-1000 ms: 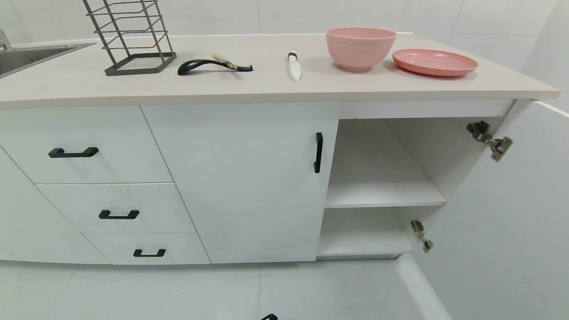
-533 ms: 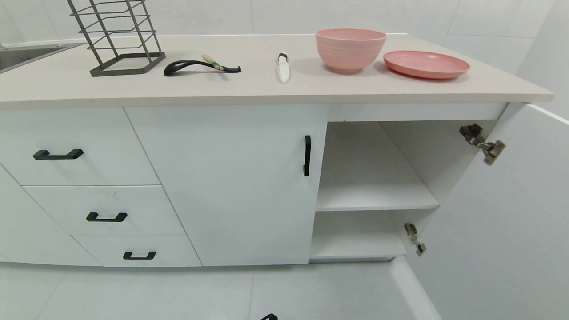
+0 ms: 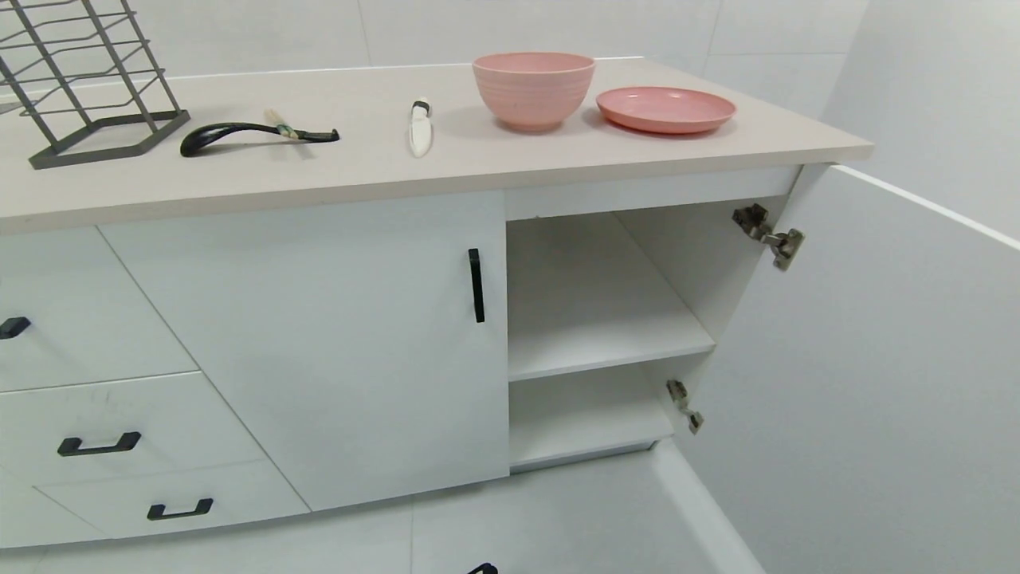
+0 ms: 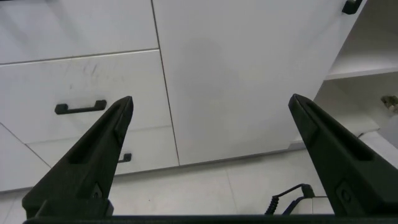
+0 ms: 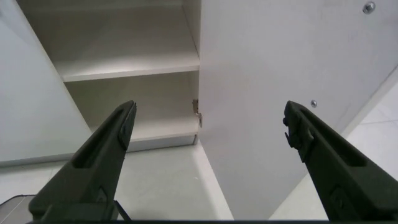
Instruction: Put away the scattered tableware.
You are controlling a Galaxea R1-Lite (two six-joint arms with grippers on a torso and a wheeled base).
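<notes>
On the beige countertop (image 3: 398, 171) stand a pink bowl (image 3: 533, 89) and, to its right, a flat pink plate (image 3: 665, 109). Left of the bowl lie a white knife with a black band (image 3: 419, 126) and a black ladle (image 3: 239, 135) with a wooden-handled utensil (image 3: 280, 122) across it. My left gripper (image 4: 211, 124) hangs open, low in front of the white drawers (image 4: 87, 93) and the closed door (image 4: 242, 74). My right gripper (image 5: 208, 127) is open before the open cabinet (image 5: 124, 65), with nothing between its fingers.
A dark wire rack (image 3: 80, 80) stands at the counter's far left. The right cabinet door (image 3: 861, 359) is swung wide open beside two bare shelves (image 3: 598, 335). The left door has a black handle (image 3: 476, 285). Drawers with black handles (image 3: 99, 444) lie at the left. White tiled floor lies below.
The whole head view has shifted: the counter and cabinet now sit further left and slightly rotated, so the camera has turned right. Nothing on the counter has moved.
</notes>
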